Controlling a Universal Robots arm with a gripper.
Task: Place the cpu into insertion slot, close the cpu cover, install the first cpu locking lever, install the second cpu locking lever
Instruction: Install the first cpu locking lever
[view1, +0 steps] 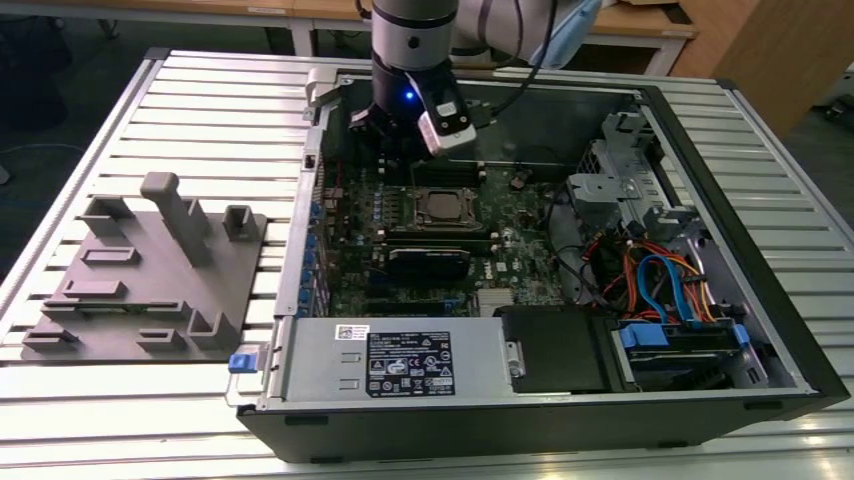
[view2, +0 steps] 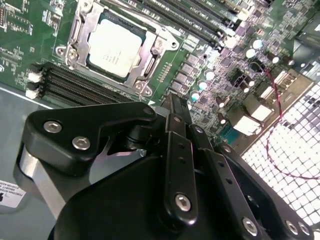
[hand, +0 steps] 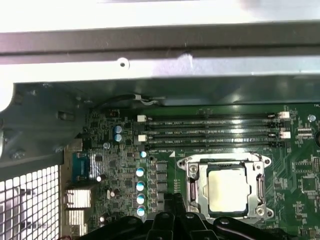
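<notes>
Silvery cpu (view2: 114, 47) lies in the slot (view2: 141, 86) under the closed cover (view2: 148, 59), near but clear of the gripper (view2: 172, 104), whose fingers meet on nothing, while the arm (view1: 414, 40) hangs upright above the memory slots (view2: 75, 82).

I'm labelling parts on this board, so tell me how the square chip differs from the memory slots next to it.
Shape: the chip is a flat square, while the memory slots are long, narrow strips.
Colour: the chip's top is pale silver-grey, while the memory slots are black.
Count: there is one chip, framed by a metal plate, against several slots lying parallel.
Both sit on the same green board, side by side.
</notes>
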